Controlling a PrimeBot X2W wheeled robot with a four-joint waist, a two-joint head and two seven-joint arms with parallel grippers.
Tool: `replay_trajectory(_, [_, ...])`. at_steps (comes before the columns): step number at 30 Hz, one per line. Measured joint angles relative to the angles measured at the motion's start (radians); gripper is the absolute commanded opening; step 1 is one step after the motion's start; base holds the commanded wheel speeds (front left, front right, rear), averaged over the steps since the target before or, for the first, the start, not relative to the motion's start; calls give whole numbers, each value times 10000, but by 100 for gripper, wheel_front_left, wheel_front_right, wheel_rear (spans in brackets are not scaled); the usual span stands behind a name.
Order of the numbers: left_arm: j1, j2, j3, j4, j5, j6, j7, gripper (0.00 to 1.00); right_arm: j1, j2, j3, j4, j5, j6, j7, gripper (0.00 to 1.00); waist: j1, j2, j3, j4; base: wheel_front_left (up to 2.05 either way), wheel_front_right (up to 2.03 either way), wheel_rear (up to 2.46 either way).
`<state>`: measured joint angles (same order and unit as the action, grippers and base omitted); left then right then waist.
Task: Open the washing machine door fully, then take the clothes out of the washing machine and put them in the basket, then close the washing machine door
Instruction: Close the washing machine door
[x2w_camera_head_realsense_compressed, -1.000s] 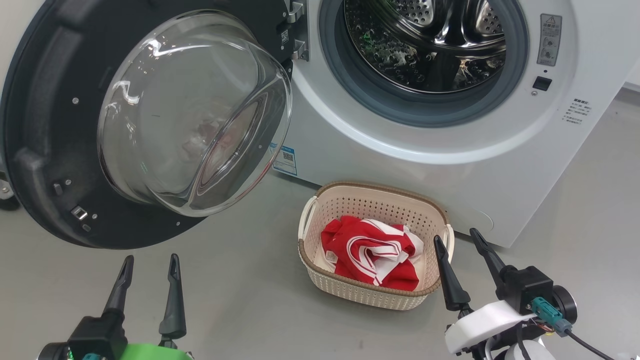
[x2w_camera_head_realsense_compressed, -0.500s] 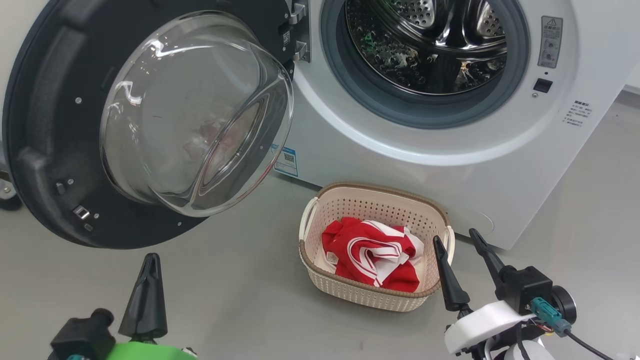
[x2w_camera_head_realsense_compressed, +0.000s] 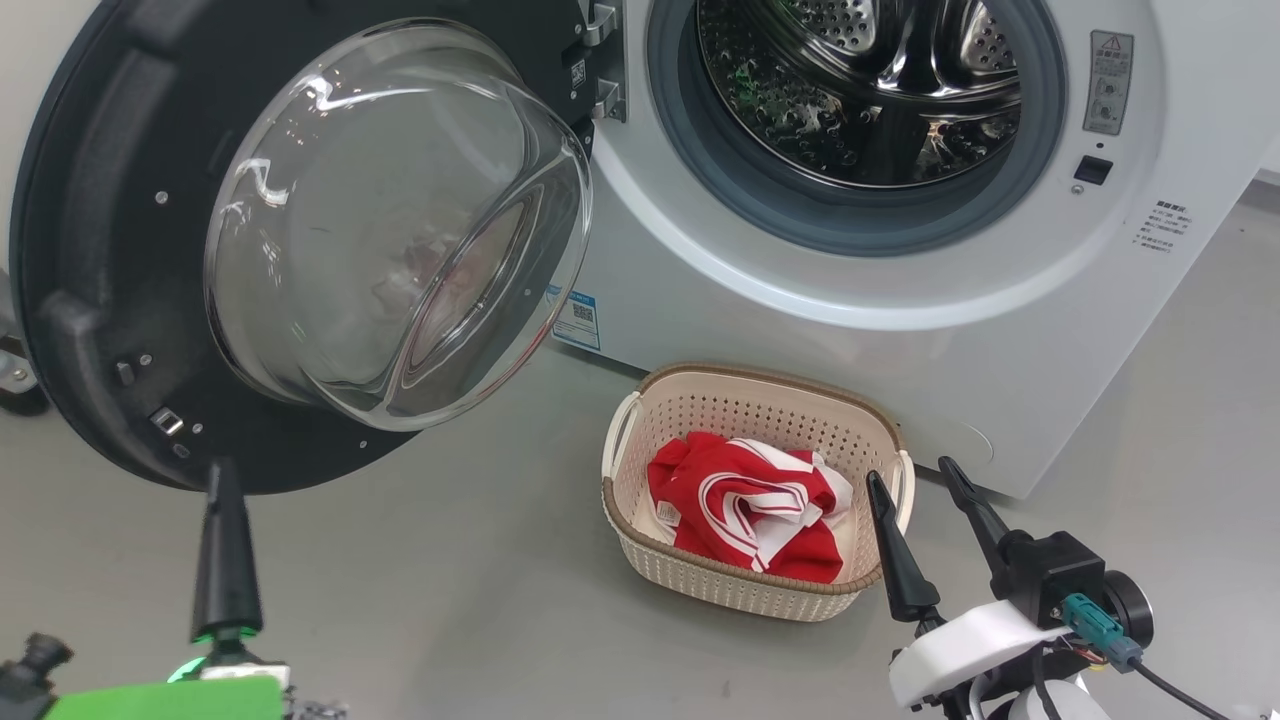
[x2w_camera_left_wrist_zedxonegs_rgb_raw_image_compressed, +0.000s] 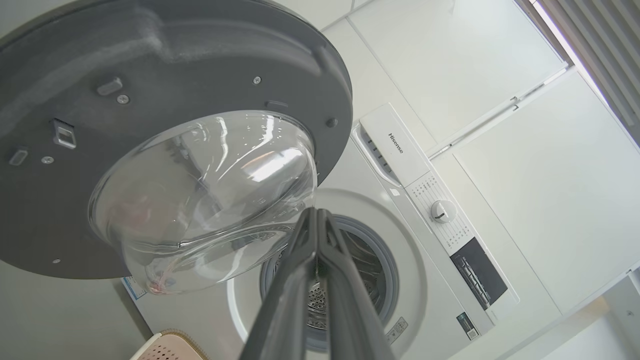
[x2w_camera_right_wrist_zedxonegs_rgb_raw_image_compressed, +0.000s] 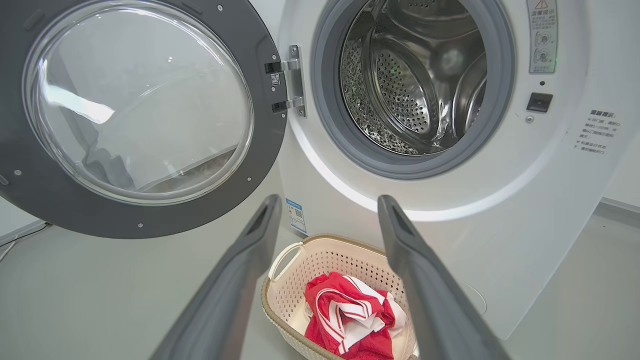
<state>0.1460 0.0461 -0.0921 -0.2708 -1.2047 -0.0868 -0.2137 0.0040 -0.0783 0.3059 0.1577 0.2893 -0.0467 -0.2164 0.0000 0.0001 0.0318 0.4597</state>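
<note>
Now, in the head view, the left end effector (x2w_camera_head_realsense_compressed: 218, 472) is showing the change. Its fingers, spread a second ago, are pressed together into one dark spike, and it is climbing from the lower left toward the washing machine door (x2w_camera_head_realsense_compressed: 95, 250). Its tip is sitting right at the black rim's lower edge; whether it is touching I cannot tell. The clothes (x2w_camera_head_realsense_compressed: 745, 505) are lying in the basket (x2w_camera_head_realsense_compressed: 700, 590) at lower centre, and the drum of the washing machine (x2w_camera_head_realsense_compressed: 800, 330) is looking empty. So I am reading this as the closing push getting under way. The right end effector (x2w_camera_head_realsense_compressed: 910, 472) is waiting at lower right, fingers apart, just beside the basket's right handle.

Over in the left wrist view, the left end effector (x2w_camera_left_wrist_zedxonegs_rgb_raw_image_compressed: 316, 212) is rising from bottom centre, closed on nothing. Its tip is pointing at the lower edge of the door's glass bowl (x2w_camera_left_wrist_zedxonegs_rgb_raw_image_compressed: 200, 200), with the door (x2w_camera_left_wrist_zedxonegs_rgb_raw_image_compressed: 150, 55) hanging wide open across the upper left.

In the right wrist view, the right end effector (x2w_camera_right_wrist_zedxonegs_rgb_raw_image_compressed: 328, 200) is standing spread and empty. It is framing the basket (x2w_camera_right_wrist_zedxonegs_rgb_raw_image_compressed: 312, 272) and clothes (x2w_camera_right_wrist_zedxonegs_rgb_raw_image_compressed: 350, 315) at bottom centre, well apart from the door (x2w_camera_right_wrist_zedxonegs_rgb_raw_image_compressed: 265, 165) at the left.
</note>
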Motion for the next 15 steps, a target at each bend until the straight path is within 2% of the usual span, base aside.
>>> replay_trajectory(3, [-198,-12,652,-253,-1390,-169,-2,0,1,-10,-12,-13,0,-6,2,100,0,0,30,32,0,0,0])
replay_trajectory(9, [-780,6,2079,-700,-2276,-240,75,0,1,-75,-27,-132,-2,-79,19,100,0,0,165,111,0,0,0])
replay_trajectory(12, [-1034,428,2809,-708,-2715,-242,268,0,0,-159,-29,-194,-4,-79,104,100,0,0,262,151,0,0,0])
replay_trajectory(15, [-1386,1081,3467,-606,-2989,-240,556,0,-2,-217,-40,-280,-19,-84,167,100,0,0,368,188,0,0,0])
